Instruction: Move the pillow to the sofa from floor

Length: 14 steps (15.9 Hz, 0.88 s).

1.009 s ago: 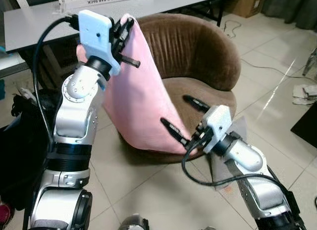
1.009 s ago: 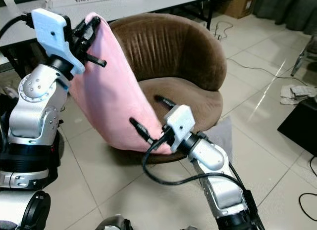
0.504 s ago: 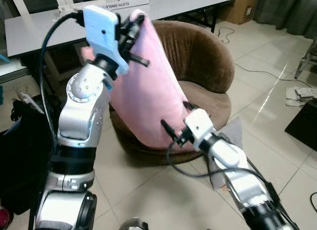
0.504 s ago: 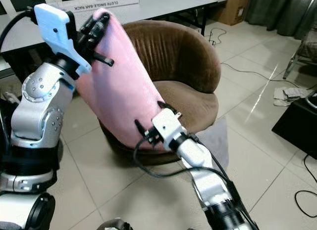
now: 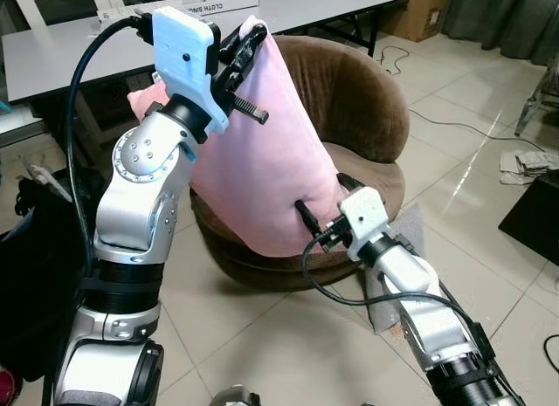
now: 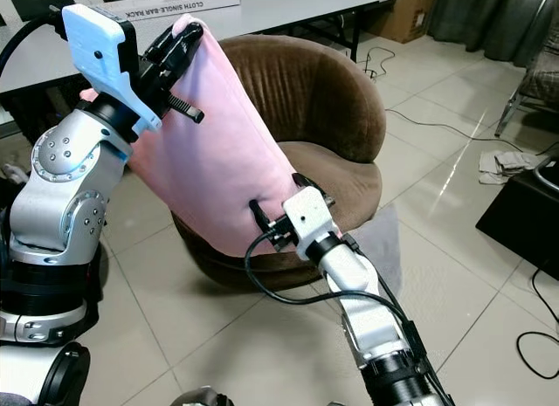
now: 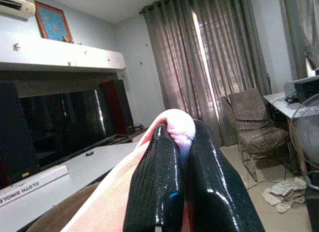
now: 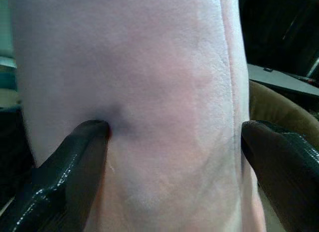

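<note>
Large soft pink fabric pillow [image 5: 266, 170]: off floor, above round brown velvet sofa [image 5: 367, 100], pinched by left tool [image 5: 240, 52], straddled by spread right tool [image 5: 323, 205]; release pending.

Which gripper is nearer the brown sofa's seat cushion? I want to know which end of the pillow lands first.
Right. The right gripper straddles the pink pillow's lower edge just above the seat cushion; the left gripper pinches its top corner, high above it.
</note>
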Motion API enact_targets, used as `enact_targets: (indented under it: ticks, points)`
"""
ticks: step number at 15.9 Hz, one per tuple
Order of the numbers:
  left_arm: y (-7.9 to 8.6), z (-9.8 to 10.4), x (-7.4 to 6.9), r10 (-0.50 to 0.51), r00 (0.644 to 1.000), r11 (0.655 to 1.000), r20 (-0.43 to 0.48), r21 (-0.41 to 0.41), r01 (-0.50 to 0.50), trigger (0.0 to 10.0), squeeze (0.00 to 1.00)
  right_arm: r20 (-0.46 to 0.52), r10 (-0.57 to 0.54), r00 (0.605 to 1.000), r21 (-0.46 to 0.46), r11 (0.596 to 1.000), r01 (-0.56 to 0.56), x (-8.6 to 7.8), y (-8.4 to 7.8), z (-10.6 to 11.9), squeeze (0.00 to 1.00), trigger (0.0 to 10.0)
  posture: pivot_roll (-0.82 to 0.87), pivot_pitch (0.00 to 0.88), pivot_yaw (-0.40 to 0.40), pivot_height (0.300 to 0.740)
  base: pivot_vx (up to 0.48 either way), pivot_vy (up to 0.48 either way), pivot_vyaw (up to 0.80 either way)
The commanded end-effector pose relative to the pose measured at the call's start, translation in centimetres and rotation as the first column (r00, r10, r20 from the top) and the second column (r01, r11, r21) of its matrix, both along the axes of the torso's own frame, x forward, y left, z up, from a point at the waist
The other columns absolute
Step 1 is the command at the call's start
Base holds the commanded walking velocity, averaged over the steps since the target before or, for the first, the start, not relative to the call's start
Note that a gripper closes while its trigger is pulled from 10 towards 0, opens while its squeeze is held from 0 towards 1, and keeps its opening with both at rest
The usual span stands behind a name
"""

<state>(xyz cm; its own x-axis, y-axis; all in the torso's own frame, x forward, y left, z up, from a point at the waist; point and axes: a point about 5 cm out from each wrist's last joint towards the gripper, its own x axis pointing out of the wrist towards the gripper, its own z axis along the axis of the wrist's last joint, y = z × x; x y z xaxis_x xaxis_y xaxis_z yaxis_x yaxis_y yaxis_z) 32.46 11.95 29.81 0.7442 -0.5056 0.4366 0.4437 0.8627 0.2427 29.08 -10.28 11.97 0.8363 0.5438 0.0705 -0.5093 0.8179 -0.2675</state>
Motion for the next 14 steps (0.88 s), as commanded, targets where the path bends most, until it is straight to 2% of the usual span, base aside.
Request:
enact_targets:
  ticks: [1,5,6,7,14]
  points:
    - [0.44,0.98,-0.46,-0.002,0.999,1.0,0.044,0.001,0.002,0.0,0.0,-0.003,0.011,1.0,0.022,1.0,-0.011,-0.23,-0.67,-0.12,0.0,10.0,0.07,0.0,0.057,0.729,0.0,0.0,0.0]
    - [0.8,1.22,-0.55,-0.044,0.998,0.999,0.047,-0.004,0.044,0.0,0.0,-0.032,0.052,0.998,0.044,0.998,-0.05,-0.56,-1.42,-0.72,0.0,10.0,0.07,0.0,0.059,0.729,0.0,0.0,0.0]
    - [0.79,1.26,-0.6,-0.049,0.998,0.999,0.048,-0.004,0.05,0.0,0.0,-0.042,0.071,0.997,0.053,0.996,-0.069,-0.66,-1.37,-0.83,0.0,3.0,0.07,0.0,0.059,0.729,0.0,0.0,0.0]
    - [0.65,1.33,-0.7,-0.058,0.997,0.998,0.049,-0.008,0.059,0.0,0.0,-0.055,0.097,0.994,0.067,0.993,-0.093,-0.88,-1.24,-0.99,0.0,0.0,0.07,0.0,0.06,0.729,0.0,0.0,0.0]
    - [0.47,1.42,-0.88,-0.075,0.996,0.997,0.051,-0.017,0.076,0.0,0.0,-0.062,0.117,0.991,0.076,0.991,-0.113,-0.99,-1.1,-1.05,0.0,0.0,0.07,0.0,0.06,0.729,0.0,0.0,0.0]
